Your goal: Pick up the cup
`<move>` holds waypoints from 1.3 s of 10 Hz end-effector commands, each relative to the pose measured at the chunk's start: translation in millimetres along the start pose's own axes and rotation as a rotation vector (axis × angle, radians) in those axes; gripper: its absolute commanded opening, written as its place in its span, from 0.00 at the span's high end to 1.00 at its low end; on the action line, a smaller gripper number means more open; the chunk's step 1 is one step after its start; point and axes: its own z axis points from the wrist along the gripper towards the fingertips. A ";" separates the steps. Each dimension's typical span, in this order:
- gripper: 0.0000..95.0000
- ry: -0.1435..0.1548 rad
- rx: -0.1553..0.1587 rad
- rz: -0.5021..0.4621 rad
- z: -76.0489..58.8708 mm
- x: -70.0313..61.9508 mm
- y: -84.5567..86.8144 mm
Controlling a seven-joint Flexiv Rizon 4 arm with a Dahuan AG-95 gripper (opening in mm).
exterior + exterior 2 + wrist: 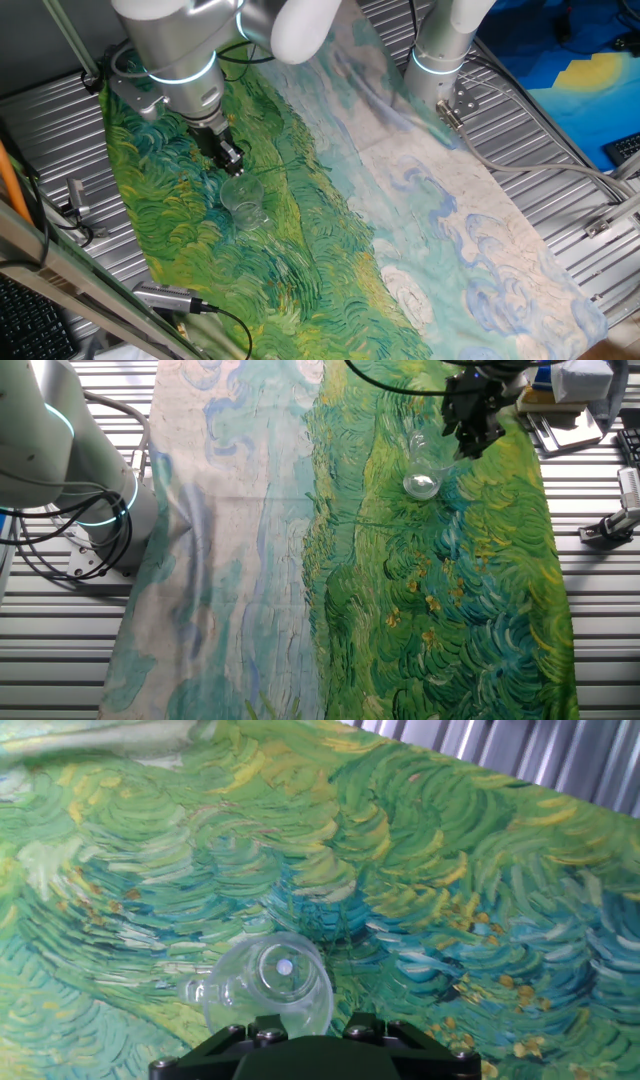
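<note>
My gripper (229, 157) hangs just above the cup (244, 198); my fingers seem apart, though I cannot tell clearly, gripping nothing.

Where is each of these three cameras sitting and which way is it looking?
One fixed view: high at one side, looking down on the painted cloth; arm and gripper above the cup.
The other fixed view: opposite side, looking down; robot base left, gripper top right.
Hand view: on the hand, looking along the fingers; gripper body at bottom.
All share the cup.
</note>
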 end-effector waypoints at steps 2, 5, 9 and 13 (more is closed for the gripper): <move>0.60 0.003 0.000 -0.019 0.2 -0.9 -1.1; 0.60 0.017 -0.008 -0.048 0.2 -0.9 -1.1; 0.40 0.017 -0.007 -0.083 0.2 -0.9 -1.1; 0.40 0.021 0.004 -0.046 2.8 -4.4 9.1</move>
